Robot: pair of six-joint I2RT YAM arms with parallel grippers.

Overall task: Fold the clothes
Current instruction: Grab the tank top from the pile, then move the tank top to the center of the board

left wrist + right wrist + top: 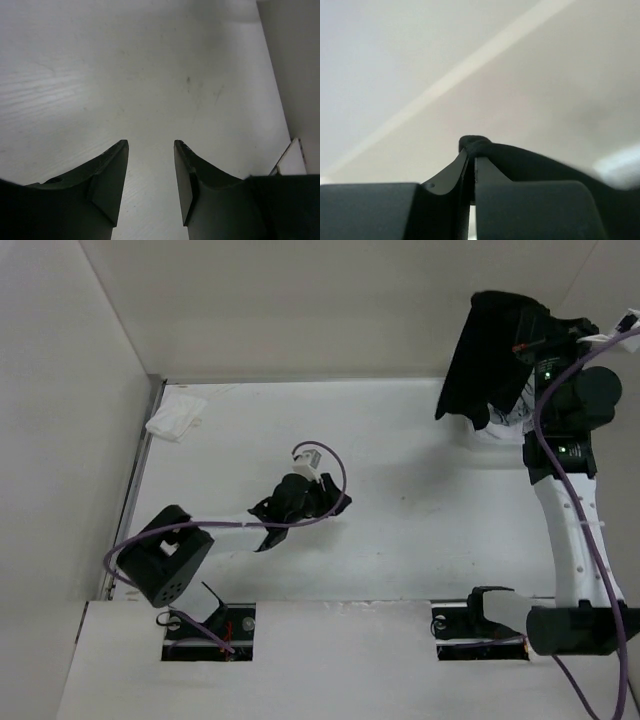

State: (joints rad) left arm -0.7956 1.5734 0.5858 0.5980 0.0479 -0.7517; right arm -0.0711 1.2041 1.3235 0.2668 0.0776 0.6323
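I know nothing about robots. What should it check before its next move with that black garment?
1. Right pincer shut on the black garment: ok.
2. Garment's lower edge off the table: cannot tell.
3. Left pincer open and empty: ok.
4. Table under left pincer bare: ok.
5. Garment spread flat: not ok, hangs bunched.
6. White cloth lies apart at far left: ok.

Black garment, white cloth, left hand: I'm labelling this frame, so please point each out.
black garment (pixel 488 350), top external view, middle of the hanging fabric.
white cloth (pixel 176 418), top external view, centre of the crumple.
left hand (pixel 151 145), left wrist view, midway between its fingertips.
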